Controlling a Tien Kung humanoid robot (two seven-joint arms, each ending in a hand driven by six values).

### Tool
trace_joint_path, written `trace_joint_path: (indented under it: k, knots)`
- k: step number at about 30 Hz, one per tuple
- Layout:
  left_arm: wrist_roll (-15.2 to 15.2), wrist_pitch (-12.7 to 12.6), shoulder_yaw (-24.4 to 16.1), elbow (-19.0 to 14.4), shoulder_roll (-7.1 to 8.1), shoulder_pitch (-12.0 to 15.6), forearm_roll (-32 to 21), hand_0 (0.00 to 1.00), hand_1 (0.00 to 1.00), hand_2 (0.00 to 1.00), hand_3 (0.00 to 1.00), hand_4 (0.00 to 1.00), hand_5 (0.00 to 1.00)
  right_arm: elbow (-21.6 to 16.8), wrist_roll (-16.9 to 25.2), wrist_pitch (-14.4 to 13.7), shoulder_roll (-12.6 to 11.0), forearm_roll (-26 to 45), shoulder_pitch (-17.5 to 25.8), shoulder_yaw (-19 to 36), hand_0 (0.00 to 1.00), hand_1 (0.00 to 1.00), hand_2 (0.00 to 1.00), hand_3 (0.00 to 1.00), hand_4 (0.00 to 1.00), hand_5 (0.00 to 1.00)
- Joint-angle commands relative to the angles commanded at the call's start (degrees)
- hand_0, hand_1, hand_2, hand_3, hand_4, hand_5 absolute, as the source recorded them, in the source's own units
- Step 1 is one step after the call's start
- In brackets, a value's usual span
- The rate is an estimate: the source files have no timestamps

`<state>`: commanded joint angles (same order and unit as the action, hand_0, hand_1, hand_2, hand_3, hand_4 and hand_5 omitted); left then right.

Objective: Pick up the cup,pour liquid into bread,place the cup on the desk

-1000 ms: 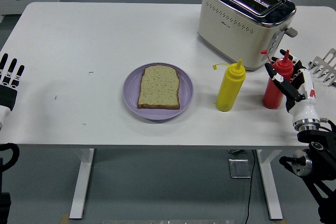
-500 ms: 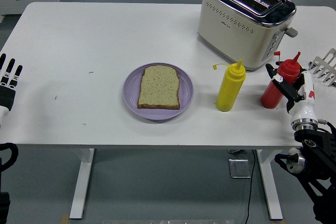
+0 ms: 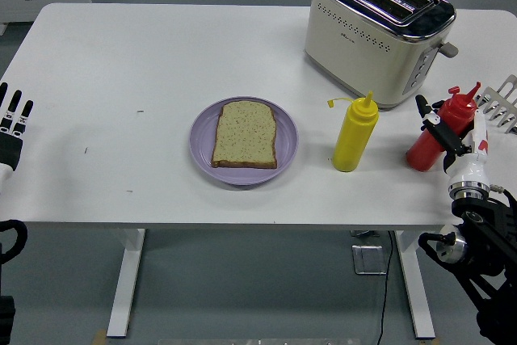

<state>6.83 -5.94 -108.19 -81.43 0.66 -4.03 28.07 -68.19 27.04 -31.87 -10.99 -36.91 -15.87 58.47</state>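
A slice of bread [image 3: 245, 135] lies on a purple plate [image 3: 200, 147] at the table's middle. A red squeeze bottle [image 3: 420, 151] stands at the right edge, leaning to the right with its base on the table. My right hand [image 3: 444, 136] comes in from the lower right, its fingers [image 3: 430, 121] wrapped around the bottle's side. My left hand [image 3: 11, 128] rests at the far left edge with its fingers straight, holding nothing.
A yellow squeeze bottle [image 3: 354, 136] stands between the plate and the red bottle. A cream toaster [image 3: 376, 30] sits behind them at the back right. A white rack [image 3: 505, 101] shows at the right edge.
The red bottle went from upright to leaning right, its tip moving toward the rack. My right hand shifted slightly right and down with it. The left hand has not moved.
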Motion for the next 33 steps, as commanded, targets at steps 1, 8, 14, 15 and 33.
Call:
trace_joint_path:
  k: [1, 8, 14, 15, 33]
  knots:
    - [0.0, 0.0, 0.0, 0.0, 0.01, 0.0, 0.0, 0.800, 0.777, 0.778, 0.710, 0.610, 0.998, -0.1, 0.0, 0.1, 0.0, 0.5, 0.0, -0.1, 0.132, 0.102, 0.171, 0.232, 0.896, 0.230]
    - [0.0, 0.0, -0.1, 0.0, -0.02, 0.0, 0.0, 0.800, 0.777, 0.778, 0.710, 0.612, 0.998, -0.9, 0.0, 0.4, -0.1, 2.1, 0.0, 0.4, 0.105, 0.073, 0.161, 0.231, 0.888, 0.226]
    - [0.0, 0.0, -0.2, -0.1, -0.04, 0.0, 0.0, 0.800, 0.777, 0.778, 0.710, 0.611, 0.998, -2.7, -1.1, 0.7, -0.7, 1.3, 0.0, 2.3, 0.073, 0.024, 0.155, 0.243, 0.874, 0.212]
    - [0.0, 0.0, -0.3, -0.1, -0.05, 0.0, 0.0, 0.800, 0.777, 0.778, 0.710, 0.611, 0.998, -3.5, -1.4, 0.7, -0.9, 0.7, -0.2, 3.2, 0.073, 0.024, 0.155, 0.243, 0.874, 0.212]
    - [0.0, 0.0, -0.7, -0.1, -0.07, -0.1, 0.0, 0.800, 0.777, 0.777, 0.709, 0.610, 0.998, -10.5, -23.6, -2.1, -6.0, -34.4, -17.2, 4.6, 0.042, 0.003, 0.154, 0.278, 0.851, 0.198]
